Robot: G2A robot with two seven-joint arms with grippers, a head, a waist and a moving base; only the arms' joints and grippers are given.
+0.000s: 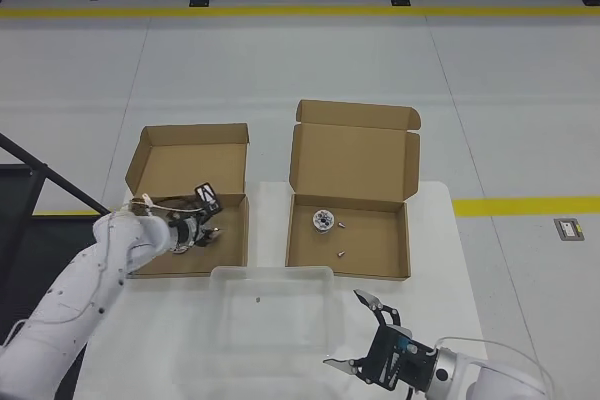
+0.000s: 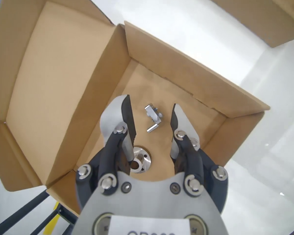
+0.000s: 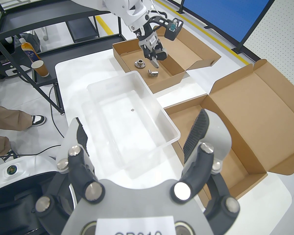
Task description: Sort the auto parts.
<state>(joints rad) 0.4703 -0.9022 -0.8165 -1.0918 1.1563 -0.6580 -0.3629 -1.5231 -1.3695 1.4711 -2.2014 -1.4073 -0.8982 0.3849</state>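
White table (image 1: 450,260), near edge: R gripper (image 1: 348,330) at tray's 3 o'clock, jaws spread, empty, parked imo. Clear plastic tray (image 1: 220,275) holds one dark speck (image 1: 257,297). Brown cardboard box (image 2: 186,74) at 10 o'clock: L gripper (image 2: 150,103) released, well above silver L-shaped metal bracket (image 2: 152,118) w/ round silver flange (image 2: 139,160) beside it. Big parts go here, apparently. Second cardboard box (image 1: 400,240) at 1 o'clock holds sm. round part (image 1: 323,220).

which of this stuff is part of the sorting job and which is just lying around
Job:
- left box, holding flange and bracket
- right box, holding round part and small bits
- clear tray, one small piece inside
- left gripper, open over the left box
- right gripper, open by the tray

Lying about:
- paper cup
- bottle
- black rack
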